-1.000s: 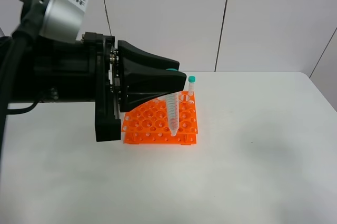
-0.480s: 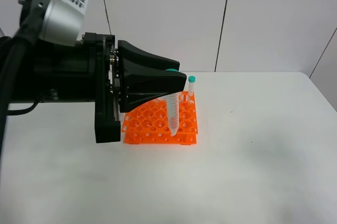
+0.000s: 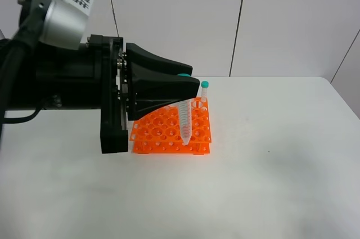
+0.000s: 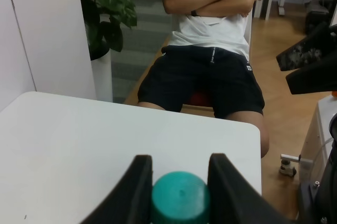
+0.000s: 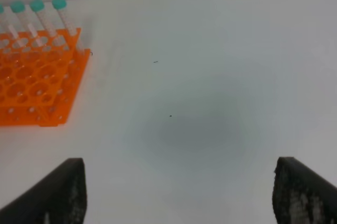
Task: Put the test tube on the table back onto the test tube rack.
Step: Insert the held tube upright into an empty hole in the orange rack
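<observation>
- Exterior high: the left gripper (image 3: 190,86) is clamped on the capped top of the test tube (image 3: 184,122). The tube hangs upright, off the table (image 3: 270,166), with its pointed tip well above the height of the test tube rack (image 3: 159,132).
- The tip is not in a hole yet but well above the height of the grid. Risk: if the tip comes down on the web between holes, lowering further jams it or tilts the tube in the grip.
- Another tube (image 3: 205,89) stands at the rack's back right corner, lower than the gripper. Risk: a sideways drift of the bulky black jaw on the way down could knock it.
- The rack looks light and loose on the table, so a push down off-centre could slide or tip it.
- Left wrist: both fingers (image 4: 138,192) press the teal cap (image 4: 180,197) from either side. The rack and the holes are hidden below, so this view gives no alignment check.
- The grip is on the cap only. Risk: letting go too early drops the tube, and it could bounce out or land slanted.
- A person (image 4: 205,50) sits past the far table edge, well apart from the work.
- Right wrist: the right gripper (image 5: 181,195) is spread wide, holds nothing and hangs over bare table. The rack is off to one side with four tubes (image 5: 37,16) in its back row. Little risk from it unless this arm swings toward the rack.
</observation>
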Controlling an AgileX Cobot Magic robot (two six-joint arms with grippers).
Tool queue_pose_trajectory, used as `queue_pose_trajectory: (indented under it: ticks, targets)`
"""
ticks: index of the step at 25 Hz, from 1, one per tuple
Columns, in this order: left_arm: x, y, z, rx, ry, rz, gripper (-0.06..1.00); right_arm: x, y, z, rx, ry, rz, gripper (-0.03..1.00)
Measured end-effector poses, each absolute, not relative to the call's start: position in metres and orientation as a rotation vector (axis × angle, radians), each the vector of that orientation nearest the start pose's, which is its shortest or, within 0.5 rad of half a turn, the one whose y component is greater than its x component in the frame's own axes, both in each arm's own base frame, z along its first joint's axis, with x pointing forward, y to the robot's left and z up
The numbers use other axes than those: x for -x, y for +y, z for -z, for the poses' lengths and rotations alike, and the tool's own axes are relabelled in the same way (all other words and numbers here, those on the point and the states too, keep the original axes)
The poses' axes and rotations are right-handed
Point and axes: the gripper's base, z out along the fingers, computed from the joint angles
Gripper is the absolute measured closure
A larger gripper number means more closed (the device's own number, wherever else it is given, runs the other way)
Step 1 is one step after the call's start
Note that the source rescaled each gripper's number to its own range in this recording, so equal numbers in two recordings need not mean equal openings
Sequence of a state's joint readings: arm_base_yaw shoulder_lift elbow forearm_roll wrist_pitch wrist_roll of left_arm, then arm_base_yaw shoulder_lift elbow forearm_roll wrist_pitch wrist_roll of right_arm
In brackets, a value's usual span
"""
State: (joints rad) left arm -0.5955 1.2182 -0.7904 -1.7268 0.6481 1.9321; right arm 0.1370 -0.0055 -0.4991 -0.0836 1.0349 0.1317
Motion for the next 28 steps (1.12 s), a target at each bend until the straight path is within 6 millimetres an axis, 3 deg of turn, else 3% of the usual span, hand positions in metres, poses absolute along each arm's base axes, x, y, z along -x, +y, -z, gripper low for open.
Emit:
queue_pose_trajectory:
  ticks: [12,18,28]
  targets:
    - [-0.181,-0.187,-0.322,-1.092,1.476,0.856,0.94,0.004,-0.007,-0.279,0.003,2.012,-0.072,0.06]
    - [-0.188,-0.184,-0.321,-1.036,1.564,0.799,0.94,0.004,-0.007,-0.279,0.003,2.012,-0.072,0.06]
    - [-0.218,-0.163,-0.326,-0.699,1.841,0.506,0.94,0.004,-0.007,-0.279,0.003,2.012,-0.072,0.06]
